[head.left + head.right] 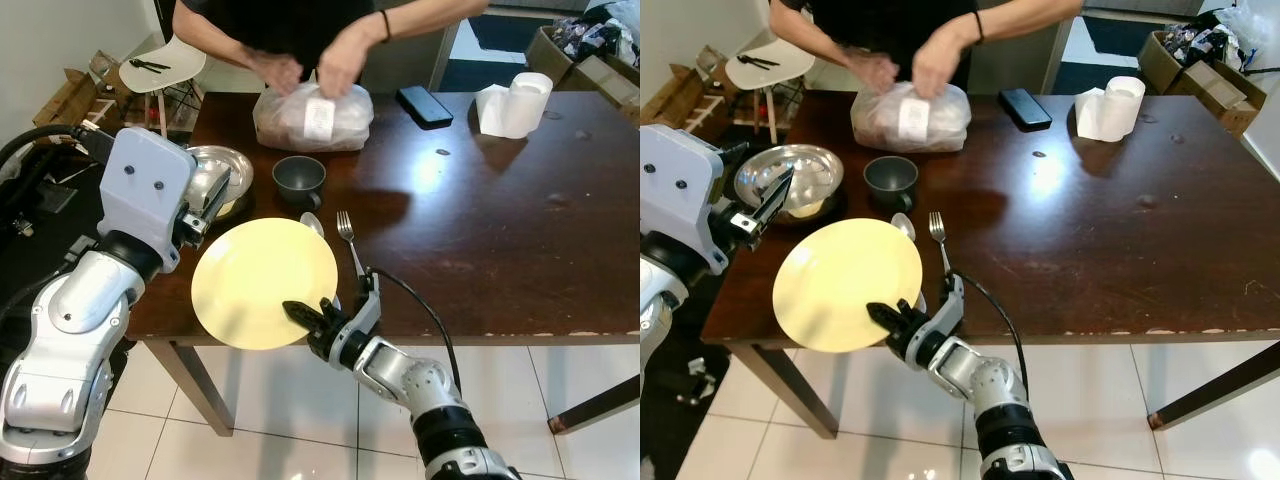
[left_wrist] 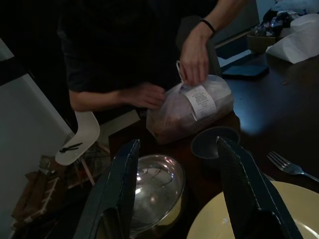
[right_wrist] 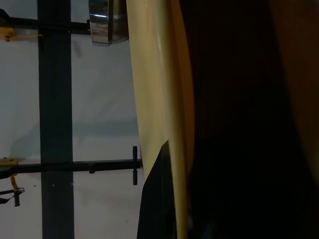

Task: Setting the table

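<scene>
A round yellow plate point(image 1: 260, 275) lies at the front left of the dark wooden table point(image 1: 500, 230), its near rim hanging over the edge. My right gripper point(image 1: 308, 316) comes up from below the table edge and is shut on that near rim; the right wrist view shows the plate point(image 3: 159, 99) edge-on against one black finger point(image 3: 154, 199). A fork point(image 1: 348, 240) and a spoon point(image 1: 312, 222) lie just right of the plate. My left gripper point(image 1: 215, 200) hangs open over the table's left edge, beside a steel bowl point(image 1: 225, 160), holding nothing.
A dark cup point(image 1: 298, 178) stands behind the plate. A person at the far side has both hands on a plastic bag point(image 1: 312, 118). A black phone point(image 1: 424, 105) and a paper roll point(image 1: 515, 105) sit at the back right. A white chair point(image 1: 165, 62) stands back left.
</scene>
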Available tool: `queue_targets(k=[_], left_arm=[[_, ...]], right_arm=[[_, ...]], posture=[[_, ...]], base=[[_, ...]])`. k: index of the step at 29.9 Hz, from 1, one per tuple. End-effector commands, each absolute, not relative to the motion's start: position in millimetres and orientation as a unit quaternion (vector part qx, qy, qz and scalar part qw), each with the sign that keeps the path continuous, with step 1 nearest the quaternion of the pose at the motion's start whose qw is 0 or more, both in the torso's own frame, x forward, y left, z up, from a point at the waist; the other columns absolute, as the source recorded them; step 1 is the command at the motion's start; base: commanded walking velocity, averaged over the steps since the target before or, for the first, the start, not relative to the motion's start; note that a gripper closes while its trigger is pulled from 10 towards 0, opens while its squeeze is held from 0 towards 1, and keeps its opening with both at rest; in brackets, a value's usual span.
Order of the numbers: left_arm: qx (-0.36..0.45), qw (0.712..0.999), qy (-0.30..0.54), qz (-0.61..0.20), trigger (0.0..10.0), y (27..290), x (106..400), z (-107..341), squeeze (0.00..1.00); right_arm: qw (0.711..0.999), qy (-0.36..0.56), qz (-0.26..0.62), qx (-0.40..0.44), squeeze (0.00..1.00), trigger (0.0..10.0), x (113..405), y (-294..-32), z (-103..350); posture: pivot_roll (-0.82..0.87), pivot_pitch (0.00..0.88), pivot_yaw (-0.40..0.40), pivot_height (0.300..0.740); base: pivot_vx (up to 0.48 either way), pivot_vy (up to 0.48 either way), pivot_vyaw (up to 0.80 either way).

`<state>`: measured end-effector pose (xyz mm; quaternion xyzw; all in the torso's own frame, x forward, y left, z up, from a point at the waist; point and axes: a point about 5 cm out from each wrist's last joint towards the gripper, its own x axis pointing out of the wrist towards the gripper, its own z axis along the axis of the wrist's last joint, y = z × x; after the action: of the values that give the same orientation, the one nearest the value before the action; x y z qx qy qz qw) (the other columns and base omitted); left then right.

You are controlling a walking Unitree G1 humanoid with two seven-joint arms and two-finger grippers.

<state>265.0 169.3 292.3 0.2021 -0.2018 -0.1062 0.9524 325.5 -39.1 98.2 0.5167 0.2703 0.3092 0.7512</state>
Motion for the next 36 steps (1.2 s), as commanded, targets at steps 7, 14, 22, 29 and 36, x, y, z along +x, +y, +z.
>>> queue_targets(k=[7,14,22,29,36], left_arm=[[0.206,0.954,-0.191,-0.107,10.0,168.0,261.1,289.1,0.00],[0.206,0.954,-0.189,-0.105,10.0,167.4,260.1,289.1,0.00],[0.205,0.955,-0.186,-0.106,10.0,166.1,258.8,288.9,0.00],[0.205,0.955,-0.185,-0.106,10.0,165.5,258.5,288.9,0.00],[0.202,0.956,-0.185,-0.106,10.0,163.4,258.9,287.9,0.00]], right_arm=[[0.735,0.289,0.326,0.519,0.00,10.0,324.9,-16.6,101.3],[0.732,0.289,0.333,0.519,0.20,10.0,326.9,-12.8,103.5],[0.729,0.278,0.344,0.522,0.03,10.0,333.4,-5.0,113.0],[0.730,0.276,0.363,0.509,0.07,10.0,336.1,6.7,121.6],[0.724,0.281,0.375,0.506,1.00,10.0,333.4,9.8,120.7]], posture=[[0.26,0.163,0.066,0.740],[0.26,0.168,0.063,0.740],[0.27,0.171,0.063,0.740],[0.27,0.173,0.058,0.740],[0.25,0.172,0.054,0.740]], base=[[0.000,0.000,0.00],[0.000,0.000,0.00],[0.000,0.000,0.00],[0.000,0.000,0.00],[0.000,0.000,0.00]])
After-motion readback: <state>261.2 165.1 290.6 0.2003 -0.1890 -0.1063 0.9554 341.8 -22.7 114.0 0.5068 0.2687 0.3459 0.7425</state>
